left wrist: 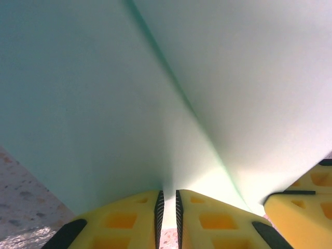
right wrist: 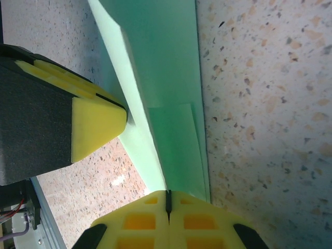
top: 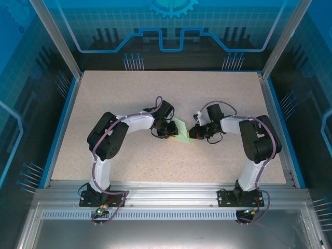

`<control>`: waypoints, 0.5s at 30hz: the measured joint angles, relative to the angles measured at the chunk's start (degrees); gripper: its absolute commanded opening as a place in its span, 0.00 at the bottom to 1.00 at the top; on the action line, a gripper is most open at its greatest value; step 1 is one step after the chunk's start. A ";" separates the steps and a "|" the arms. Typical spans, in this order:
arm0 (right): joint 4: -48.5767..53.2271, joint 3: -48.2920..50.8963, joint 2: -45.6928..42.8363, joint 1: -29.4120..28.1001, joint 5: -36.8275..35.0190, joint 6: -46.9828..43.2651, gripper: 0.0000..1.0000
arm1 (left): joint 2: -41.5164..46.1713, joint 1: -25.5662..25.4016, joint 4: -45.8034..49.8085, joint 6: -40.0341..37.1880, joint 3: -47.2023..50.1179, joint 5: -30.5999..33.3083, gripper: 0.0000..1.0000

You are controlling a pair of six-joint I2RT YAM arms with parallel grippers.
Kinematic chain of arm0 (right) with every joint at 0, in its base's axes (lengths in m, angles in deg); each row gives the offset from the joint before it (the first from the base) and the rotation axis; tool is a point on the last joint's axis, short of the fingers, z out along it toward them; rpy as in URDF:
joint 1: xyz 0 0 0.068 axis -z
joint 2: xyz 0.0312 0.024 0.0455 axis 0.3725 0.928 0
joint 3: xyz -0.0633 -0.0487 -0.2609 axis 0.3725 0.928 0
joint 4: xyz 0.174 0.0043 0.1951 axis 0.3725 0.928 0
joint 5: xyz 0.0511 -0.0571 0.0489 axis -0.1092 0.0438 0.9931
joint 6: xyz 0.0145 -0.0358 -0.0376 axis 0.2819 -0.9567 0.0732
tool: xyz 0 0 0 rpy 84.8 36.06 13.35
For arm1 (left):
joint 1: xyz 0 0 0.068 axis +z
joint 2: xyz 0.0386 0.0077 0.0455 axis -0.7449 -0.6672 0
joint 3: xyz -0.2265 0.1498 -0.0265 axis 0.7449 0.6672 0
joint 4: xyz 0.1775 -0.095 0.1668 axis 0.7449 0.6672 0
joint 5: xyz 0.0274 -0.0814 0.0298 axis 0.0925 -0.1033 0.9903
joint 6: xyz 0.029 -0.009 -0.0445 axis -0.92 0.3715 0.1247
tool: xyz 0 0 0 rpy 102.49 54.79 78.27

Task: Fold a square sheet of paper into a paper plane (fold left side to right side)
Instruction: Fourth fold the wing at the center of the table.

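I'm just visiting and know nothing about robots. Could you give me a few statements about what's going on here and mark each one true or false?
1. The paper is pale green. True.
2. The left gripper and the right gripper both pinch the paper. True.
3. The paper is a flat, unfolded square. False: it is folded, with a crease running along it.
4. The right gripper is wide open. False: it is shut on the paper.
5. The table is plain black. False: it is speckled beige.
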 measured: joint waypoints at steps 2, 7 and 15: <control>0.04 -0.07 0.00 0.04 0.02 0.00 0.02 | -0.04 0.00 0.02 -0.02 0.00 0.00 0.19; 0.74 -0.68 0.00 0.28 0.20 -0.42 0.02 | -0.07 0.00 0.02 -0.02 0.00 0.00 0.19; 1.97 -1.53 0.00 0.42 0.17 -1.11 0.03 | -0.07 0.00 0.02 -0.02 -0.02 0.02 0.19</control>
